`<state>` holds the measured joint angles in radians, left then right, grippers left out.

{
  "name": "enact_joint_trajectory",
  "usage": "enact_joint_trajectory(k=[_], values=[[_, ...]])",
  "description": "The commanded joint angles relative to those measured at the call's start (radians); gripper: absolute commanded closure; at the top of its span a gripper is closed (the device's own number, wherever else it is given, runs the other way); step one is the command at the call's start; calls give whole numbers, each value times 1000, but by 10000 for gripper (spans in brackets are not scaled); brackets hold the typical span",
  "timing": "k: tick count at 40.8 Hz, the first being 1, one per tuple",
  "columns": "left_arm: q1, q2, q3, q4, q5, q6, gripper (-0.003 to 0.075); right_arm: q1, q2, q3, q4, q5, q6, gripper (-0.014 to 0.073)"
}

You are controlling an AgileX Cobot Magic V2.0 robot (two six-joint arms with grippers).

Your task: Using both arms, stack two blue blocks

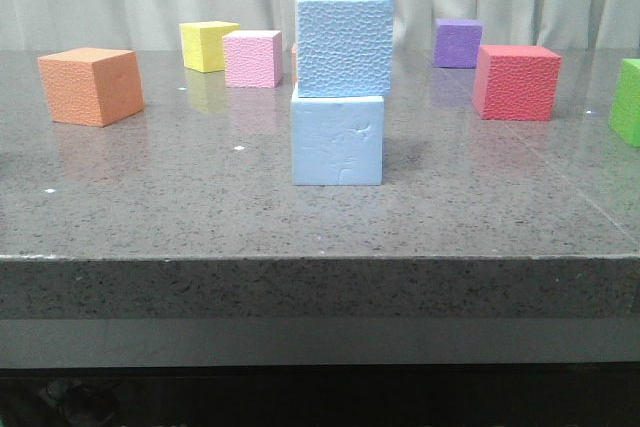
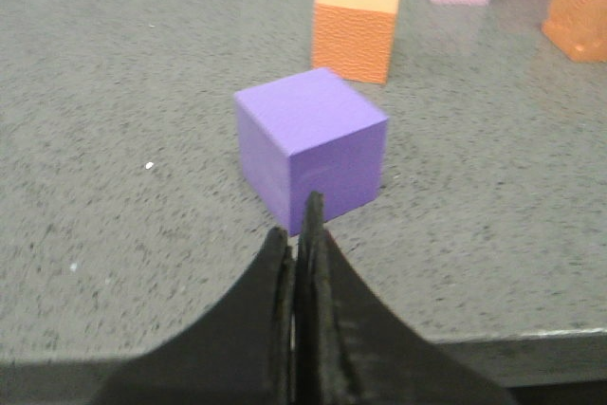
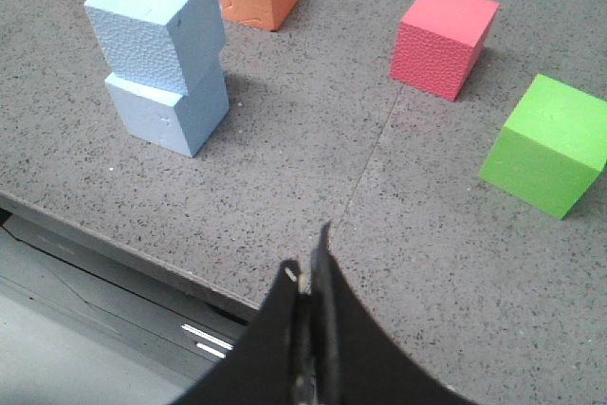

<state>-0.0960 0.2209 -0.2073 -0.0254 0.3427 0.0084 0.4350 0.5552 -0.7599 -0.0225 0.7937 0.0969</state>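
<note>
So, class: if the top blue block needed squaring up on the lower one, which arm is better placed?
Probably the right: its pincer, shut, looks toward the stacked blue blocks. The left pincer, also shut, faces the purple cube instead.

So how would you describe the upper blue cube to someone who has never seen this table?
Look near the front middle of the grey stone table, where two light blue cubes stand stacked. The upper blue cube has a pebbled surface and is slightly larger than the smooth lower cube.

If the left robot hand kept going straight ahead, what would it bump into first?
Probably the smooth purple foam cube, sitting right in front of the closed left gripper; the gap between them is hard to judge.
</note>
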Motion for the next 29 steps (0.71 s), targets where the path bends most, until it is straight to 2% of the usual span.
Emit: enact_joint_trajectory(k=[1, 8, 13, 29], values=[[27, -98, 92, -29, -189, 6, 738, -4, 0, -25, -5, -70, -2, 663], [71, -236, 214, -74, -245, 6, 738, -4, 0, -25, -5, -70, -2, 663], [87, -248, 251, -86, -265, 6, 738, -4, 0, -25, -5, -69, -2, 663], [82, -248, 251, -82, -245, 22, 738, -4, 0, -25, -5, -70, -2, 663]])
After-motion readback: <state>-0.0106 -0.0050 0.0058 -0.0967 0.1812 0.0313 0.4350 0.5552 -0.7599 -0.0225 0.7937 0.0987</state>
